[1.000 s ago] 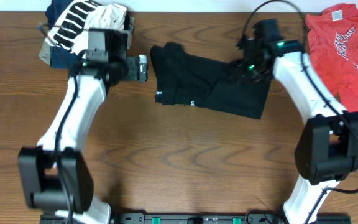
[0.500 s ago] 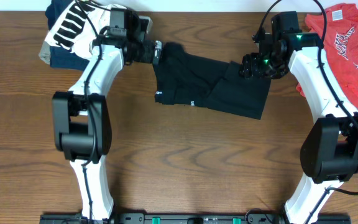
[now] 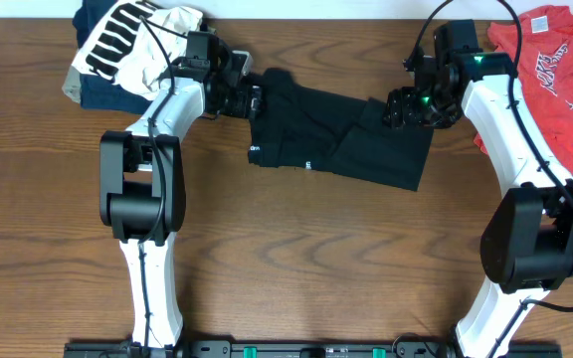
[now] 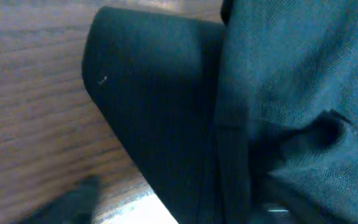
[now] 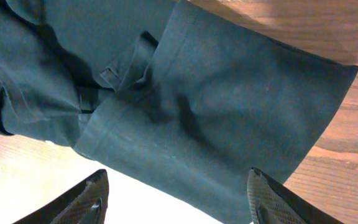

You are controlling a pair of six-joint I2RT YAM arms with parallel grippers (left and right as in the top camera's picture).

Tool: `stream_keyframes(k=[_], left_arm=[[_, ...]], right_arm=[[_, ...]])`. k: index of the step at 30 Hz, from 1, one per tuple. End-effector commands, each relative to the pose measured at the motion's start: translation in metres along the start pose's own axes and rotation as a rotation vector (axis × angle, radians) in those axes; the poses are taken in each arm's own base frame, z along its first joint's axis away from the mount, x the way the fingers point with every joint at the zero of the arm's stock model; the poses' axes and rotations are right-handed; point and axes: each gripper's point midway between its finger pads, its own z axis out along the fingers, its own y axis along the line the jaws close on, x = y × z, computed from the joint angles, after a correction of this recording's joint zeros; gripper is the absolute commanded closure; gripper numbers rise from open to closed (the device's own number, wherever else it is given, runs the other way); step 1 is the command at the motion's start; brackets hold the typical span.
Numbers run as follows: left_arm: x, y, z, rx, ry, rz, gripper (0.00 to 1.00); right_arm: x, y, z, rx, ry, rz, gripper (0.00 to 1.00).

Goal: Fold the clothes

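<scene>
The black garment [image 3: 336,134] is lying partly doubled over at the back middle of the wooden table [image 3: 296,259], and the coral-red T-shirt [image 3: 550,70] is lying at the far right corner. The black garment's upper-left corner is being met by the left gripper [image 3: 252,96]. Its jaws are being held wide open at the cloth. The right gripper [image 5: 178,186] is being held spread wide above the right hem, with nothing gripped. If only one layer is pinched, the fold could be dragged open.

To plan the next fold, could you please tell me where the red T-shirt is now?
Overhead view: the red T-shirt lies at the far right corner of the table, beside the right arm, apart from the black garment in the middle.
</scene>
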Motion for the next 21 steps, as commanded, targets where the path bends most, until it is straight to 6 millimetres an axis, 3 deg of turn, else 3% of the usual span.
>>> stream_keyframes(k=[1,3,4,10,15,18,21], left_arm=[[0.01,-0.004,0.011,0.025,0.04,0.0,0.67],[0.015,-0.004,0.011,0.024,0.061,-0.009,0.92],[0.018,-0.003,0.01,0.022,0.071,-0.014,0.94],[0.023,0.015,-0.015,-0.05,0.1,-0.059,0.94],[0.016,0.033,-0.075,-0.183,0.079,-0.083,0.94],[0.012,0.031,-0.116,-0.254,0.059,-0.081,0.94],[0.015,0.022,-0.144,-0.294,0.064,-0.074,0.94]], right_arm=[[-0.008,0.002,-0.012,0.006,-0.037,-0.024,0.31],[-0.008,0.002,-0.012,0.006,-0.037,-0.025,0.31],[-0.008,0.002,-0.012,0.006,-0.037,-0.025,0.31],[-0.007,0.001,-0.011,0.007,-0.032,-0.011,0.38],[-0.004,-0.001,-0.004,0.007,-0.016,-0.007,0.41],[-0.001,-0.003,0.004,0.007,-0.006,0.007,0.45],[0.002,-0.004,0.016,0.004,0.015,0.025,0.52]])
